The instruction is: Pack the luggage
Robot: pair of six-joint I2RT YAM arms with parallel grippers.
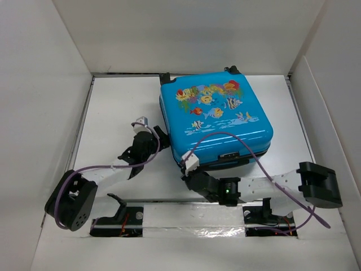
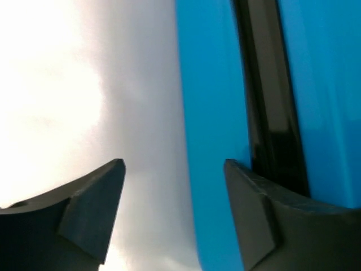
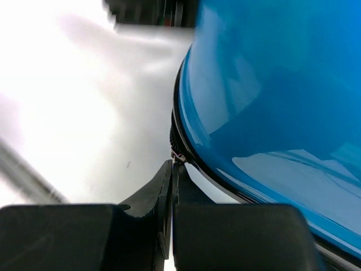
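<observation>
Top external: luggage (image 1: 217,116) is laid closed on the surface (image 1: 118,101), wheels far.
Left gripper (image 2: 175,164) is held open beside its left side; right gripper (image 3: 172,165) is pinched shut at the near-left seam.

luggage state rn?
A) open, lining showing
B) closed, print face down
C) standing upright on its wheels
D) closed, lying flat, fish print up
D: in the top view the luggage lies flat on the table with both shells together and the fish print facing up. No lining shows.
</observation>
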